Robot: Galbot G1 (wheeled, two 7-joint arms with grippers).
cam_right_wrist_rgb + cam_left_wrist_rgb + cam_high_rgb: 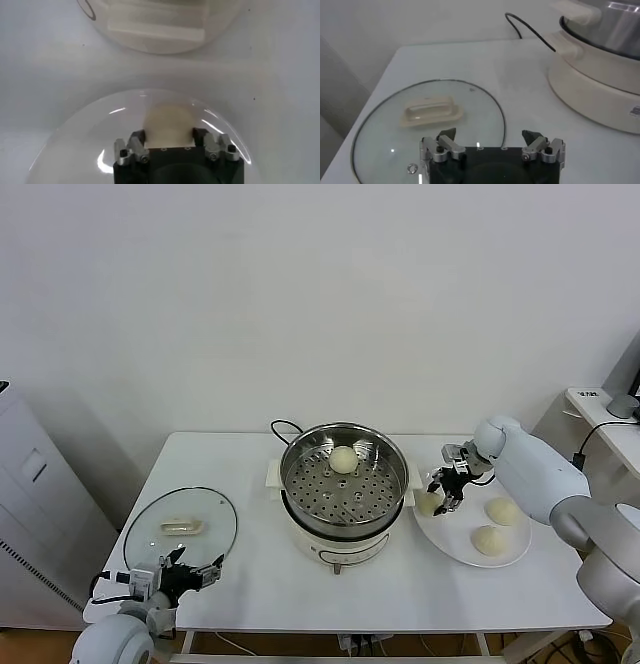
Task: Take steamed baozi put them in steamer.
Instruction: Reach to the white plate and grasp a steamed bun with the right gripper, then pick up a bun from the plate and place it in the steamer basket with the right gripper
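Note:
One steamed baozi (343,460) lies on the perforated floor of the steel steamer (300,446) at the table's middle. Three more sit on the white plate (455,556) to its right: two free ones (503,511) (487,539) and one (429,503) at the plate's left edge. My right gripper (445,496) is down over that one. In the right wrist view both fingers are at the sides of this baozi (169,120), with the right gripper (169,136) closing on it and the plate (75,130) under it. My left gripper (185,572) (489,135) waits open and empty at the table's front left.
A round glass lid (180,529) (430,112) with a white handle lies flat at the front left, just ahead of the left gripper. The white cooker base (600,85) carries a black cord (280,427) running to the back. A side table stands at the far right.

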